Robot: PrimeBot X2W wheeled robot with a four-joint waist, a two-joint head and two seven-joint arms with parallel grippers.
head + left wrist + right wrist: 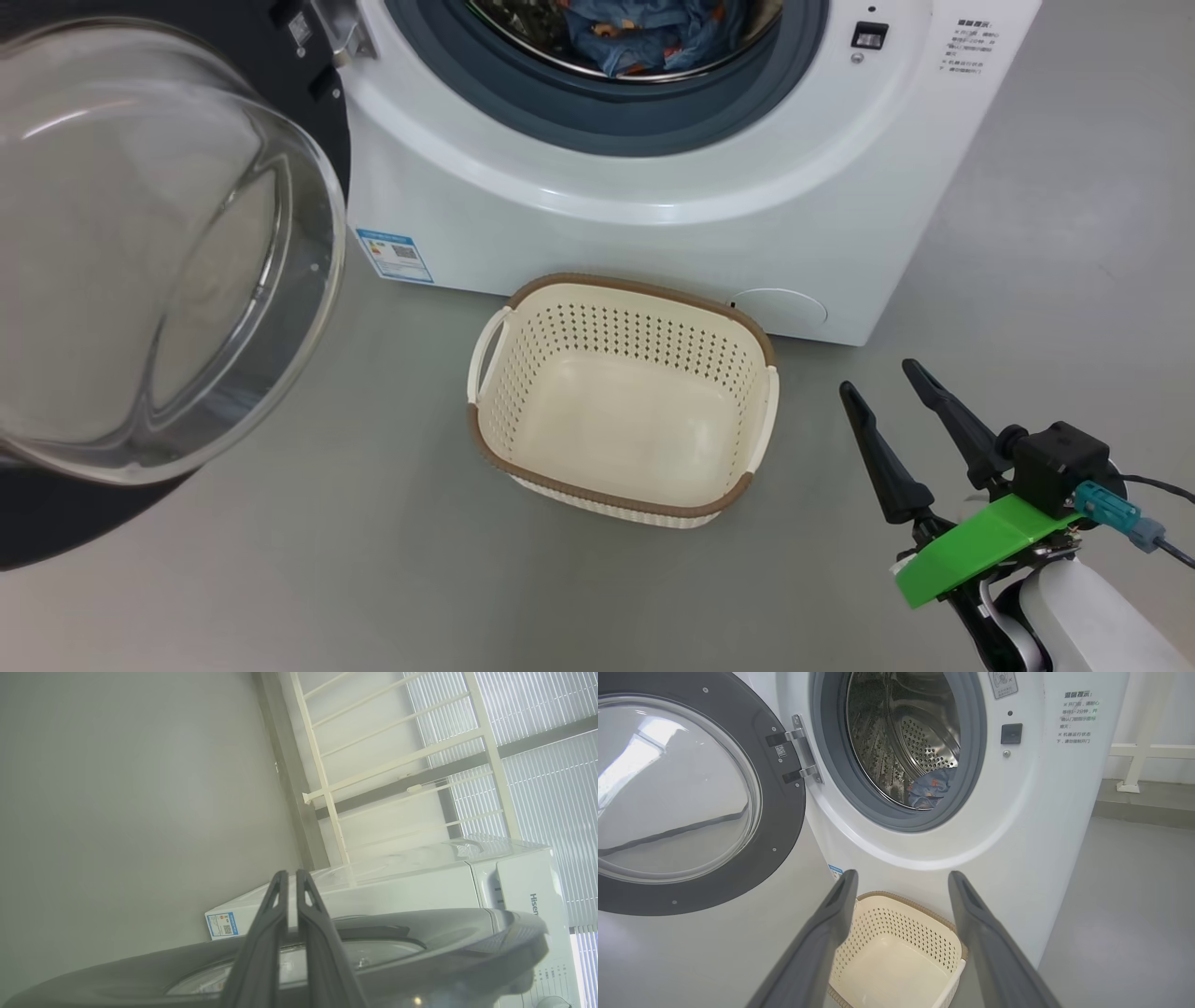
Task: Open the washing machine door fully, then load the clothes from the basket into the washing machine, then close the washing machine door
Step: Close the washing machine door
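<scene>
Loading done, by the look of it: clothes [644,37] bunched low in the drum of the machine [597,224], blue cloth with orange print, well inside the grey ring. Machine itself toward the floor's far edge, by the wall. Basket [644,285] bare to its cream bottom, set on the floor right against the foot of the machine, just below the opening. Probably put there to keep each lift from one to the other short. Whether clear of the door's swing, hard to say.

Door [159,252] swung fully out on its hinges at the machine's left, glass bowl bulging toward the room, black rim around it. Judging by that, only the closing left to do.

Left claw [292,873] narrow: fingers almost together, a thin slit between, nothing in it. Held out on the far side of the door, over its black outer face, pointing along that face toward the white side of the machine. Most likely posted there to push the door home with the backs of the fingers, no grip needed. Touching the door or merely just beside it: cannot tell.

Right claw [878,376] wide and empty, over bare floor to the right of the basket and apart from it. Pale forearm low at the near right, wrist turned, both fingers aimed up and left toward the machine. From the wrist camera, basket and lower front panel framed between them. Probably parked there to keep out of the door's path.
</scene>
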